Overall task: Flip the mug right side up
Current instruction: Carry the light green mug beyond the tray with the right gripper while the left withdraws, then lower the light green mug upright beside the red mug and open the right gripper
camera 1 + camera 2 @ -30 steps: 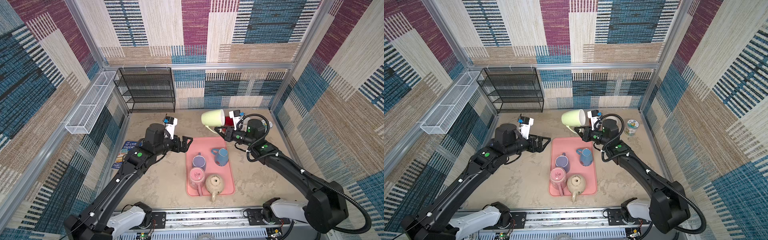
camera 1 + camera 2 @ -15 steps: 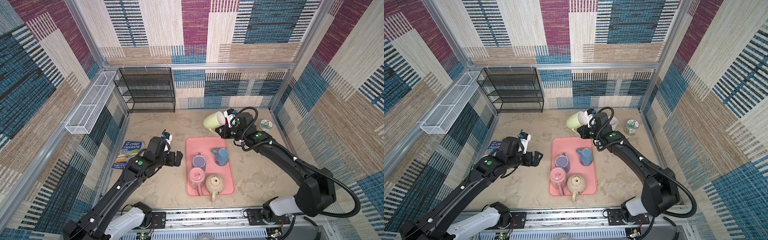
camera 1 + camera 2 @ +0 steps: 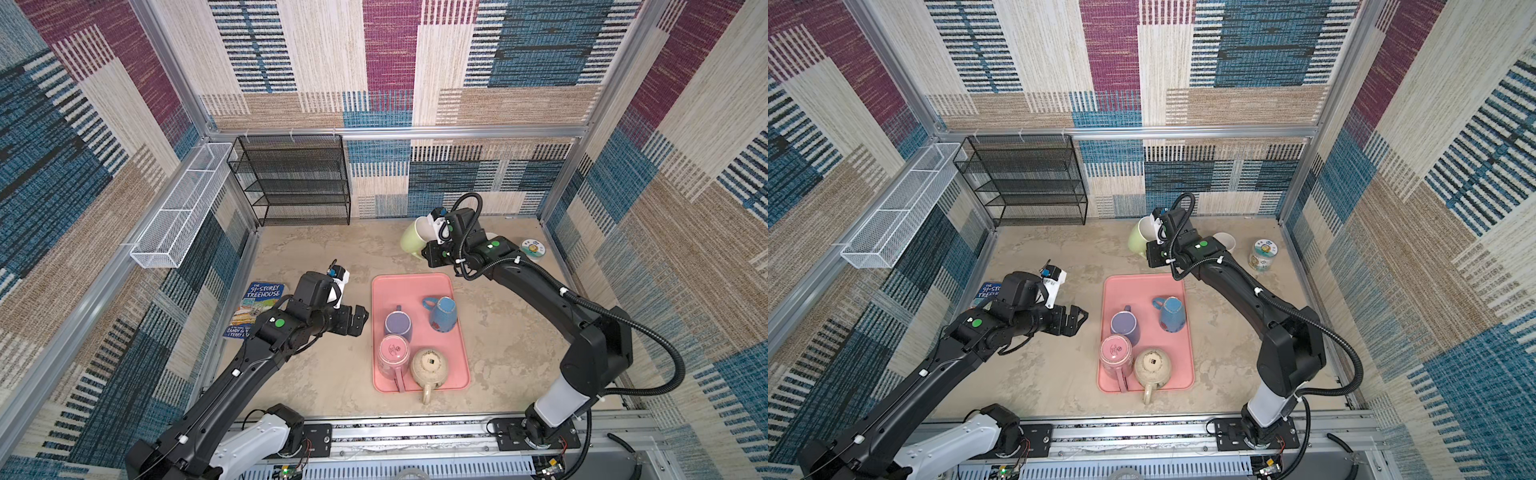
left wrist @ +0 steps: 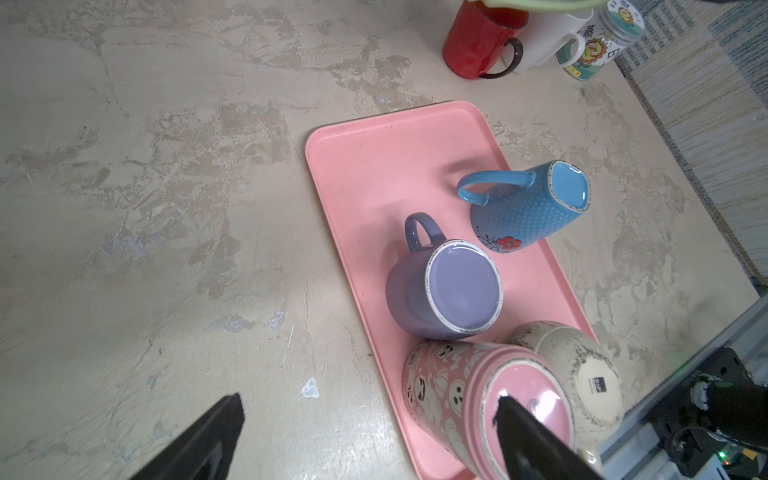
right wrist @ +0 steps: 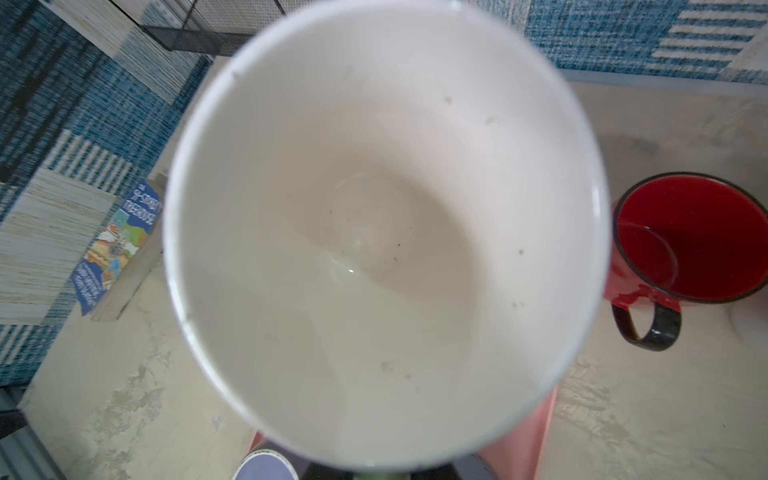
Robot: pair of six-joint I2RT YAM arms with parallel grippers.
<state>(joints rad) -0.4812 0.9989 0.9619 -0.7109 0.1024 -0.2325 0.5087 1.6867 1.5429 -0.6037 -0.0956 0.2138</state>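
A pale green mug [image 3: 412,242] with a white inside hangs tilted above the back of the table, its mouth turned up toward the right wrist camera. In both top views my right gripper [image 3: 430,249] [image 3: 1152,253] is shut on its near side. The mug [image 3: 1139,239] fills the right wrist view, where its white inside [image 5: 374,232] hides the fingers. My left gripper [image 3: 359,322] [image 3: 1077,320] stands open and empty just left of the pink tray [image 3: 409,286]. In the left wrist view the left gripper [image 4: 368,405] hangs above the tray's edge [image 4: 374,166].
On the tray stand upside-down mugs: purple [image 3: 398,326], blue [image 3: 442,318], pink [image 3: 392,351] and cream [image 3: 430,365]. A red mug [image 5: 690,237], a white mug [image 3: 1225,241] and a jar [image 3: 533,248] sit back right. A book [image 3: 257,307] lies left; a black rack [image 3: 295,180] stands behind.
The left gripper has drawn back toward the front, away from the mug, still open. The right gripper has turned the green mug from lying sideways to mouth up and moved it slightly back.
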